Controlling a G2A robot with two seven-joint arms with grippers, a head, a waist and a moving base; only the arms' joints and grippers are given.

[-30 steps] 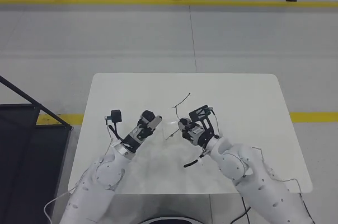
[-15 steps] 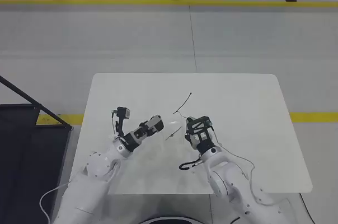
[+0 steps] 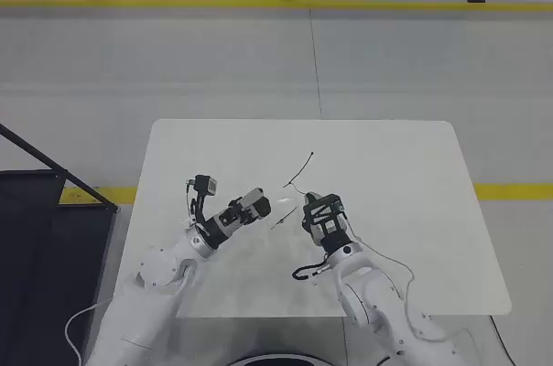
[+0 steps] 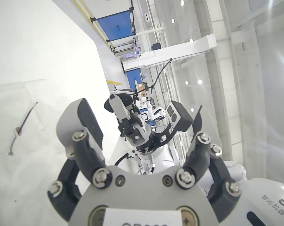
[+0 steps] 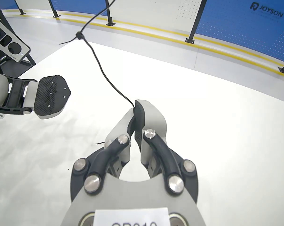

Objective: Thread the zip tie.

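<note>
Your right tool [image 5: 135,114] clenched on zip tie [image 5: 101,69], strap sticking up above tabletop [image 3: 395,165]. Nearby, your left tool [image 3: 258,203] released, empty. Threading seemingly in hand; next likely needs left tool pinching free end precisely.

Top view overhead, looking down at table [image 3: 395,146], wrist views close behind own jaws, all sharing that table

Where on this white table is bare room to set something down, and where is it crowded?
Free: on the white table, the right side from the right gripper to the edge, and the band along the far edge. Crowded: the middle, where the open left gripper faces the right gripper's thin black zip tie, a short dark strip lying between them.
</note>
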